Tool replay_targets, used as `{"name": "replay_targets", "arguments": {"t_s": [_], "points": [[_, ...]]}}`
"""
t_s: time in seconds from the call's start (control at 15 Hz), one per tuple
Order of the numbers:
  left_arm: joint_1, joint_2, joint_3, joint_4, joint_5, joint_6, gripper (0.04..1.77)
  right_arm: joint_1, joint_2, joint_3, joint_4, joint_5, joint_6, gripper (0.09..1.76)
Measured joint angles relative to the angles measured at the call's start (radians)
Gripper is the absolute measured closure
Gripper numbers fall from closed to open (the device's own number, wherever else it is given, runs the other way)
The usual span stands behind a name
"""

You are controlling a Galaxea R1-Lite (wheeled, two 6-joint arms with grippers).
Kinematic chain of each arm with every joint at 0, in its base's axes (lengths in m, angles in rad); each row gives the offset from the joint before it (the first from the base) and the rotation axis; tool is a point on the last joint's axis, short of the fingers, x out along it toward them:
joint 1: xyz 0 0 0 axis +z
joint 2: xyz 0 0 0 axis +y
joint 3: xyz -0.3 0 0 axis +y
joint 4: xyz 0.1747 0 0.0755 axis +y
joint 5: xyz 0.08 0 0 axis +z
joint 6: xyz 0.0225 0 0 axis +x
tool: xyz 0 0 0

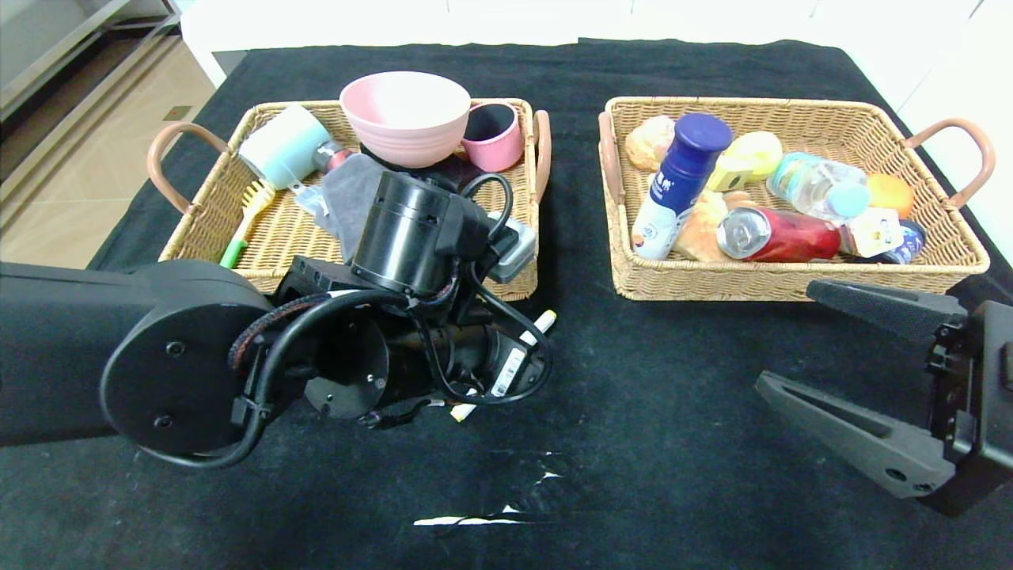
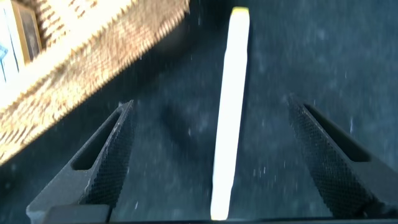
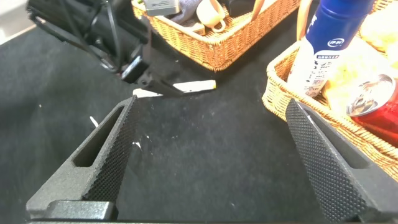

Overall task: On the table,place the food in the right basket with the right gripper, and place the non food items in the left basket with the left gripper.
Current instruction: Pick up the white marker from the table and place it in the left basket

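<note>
Left gripper (image 2: 211, 155) hangs over the slim white marker with the yellow tip (image 2: 229, 106), jaws spread wide either side so it can pinch it off the black-cloth bench (image 1: 633, 443). Right gripper (image 1: 799, 340) sits parked, jaws spread, just before the tan wicker food basket (image 1: 791, 281).

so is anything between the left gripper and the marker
Nothing visible. The left gripper hangs open over the white marker, which lies flat on the black cloth between its fingers, beside the left basket.
</note>
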Motion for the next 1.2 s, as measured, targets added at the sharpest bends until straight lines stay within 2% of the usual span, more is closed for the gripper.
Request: {"name": "replay_targets", "arguments": {"t_s": [0.6,0.87,1.13,1.2], "points": [[0.004,0.056,0.014,-0.029,0.037,-0.024,0.09,0.009,-0.013,0.005,0.003,0.0,-0.014,0.14],[0.005,0.06,0.015,-0.031,0.034,-0.025,0.7,0.009,-0.013,0.005,0.005,0.0,-0.014,0.14],[0.005,0.061,0.017,-0.03,0.035,-0.023,1.09,0.009,-0.005,0.007,0.006,-0.001,-0.014,0.14],[0.005,0.061,0.017,-0.029,0.034,-0.023,1.46,0.009,-0.004,0.007,0.006,0.0,-0.014,0.14]]}}
